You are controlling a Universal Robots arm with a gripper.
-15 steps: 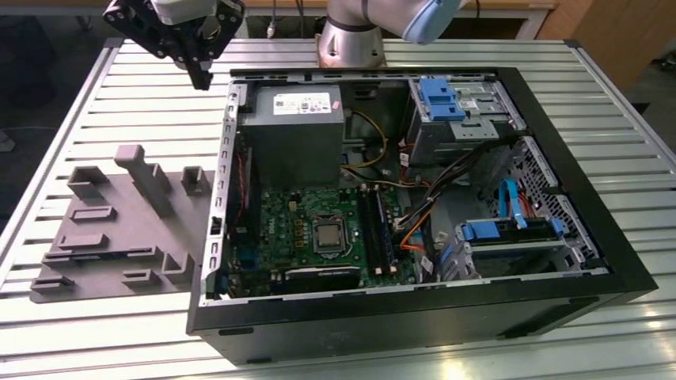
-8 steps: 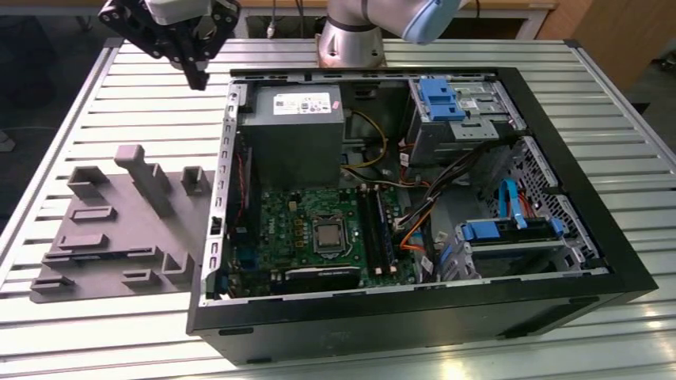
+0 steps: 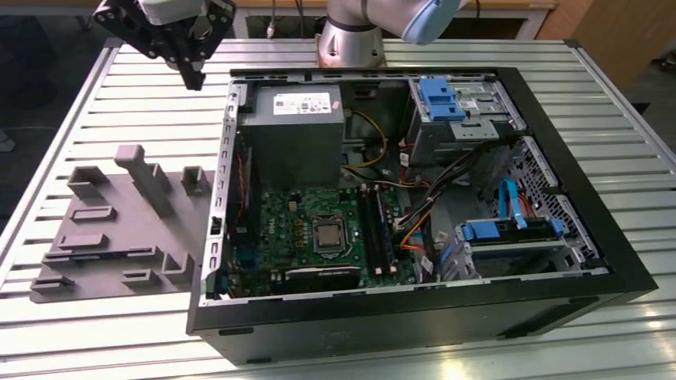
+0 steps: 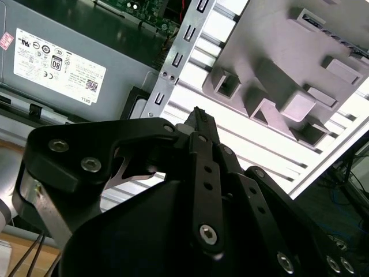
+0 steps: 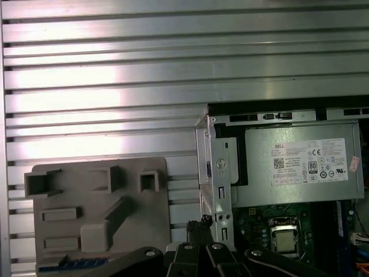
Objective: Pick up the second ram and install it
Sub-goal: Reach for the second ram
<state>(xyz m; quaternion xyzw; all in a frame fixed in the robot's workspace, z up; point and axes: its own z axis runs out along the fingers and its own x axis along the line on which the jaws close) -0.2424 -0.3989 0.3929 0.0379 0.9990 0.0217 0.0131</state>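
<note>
My gripper (image 3: 193, 79) hangs high over the table at the exterior view's far left, above the gap between the grey holder tray (image 3: 116, 229) and the open computer case (image 3: 423, 317). In the second wrist view its black fingers (image 4: 203, 150) meet at the tip with nothing between them. A thin blue-green strip (image 5: 75, 262), seemingly the second ram, lies in a slot at one edge of the tray (image 5: 98, 231). The motherboard (image 3: 317, 229) with its long black slots (image 3: 375, 226) lies inside the case.
The grey power supply (image 3: 290, 134) fills the case's far corner. Blue drive brackets (image 3: 438, 99) and loose cables (image 3: 417, 229) sit towards the exterior view's right. The case's metal rim (image 5: 216, 173) stands beside the tray. The slatted aluminium table (image 3: 95, 103) surrounds both.
</note>
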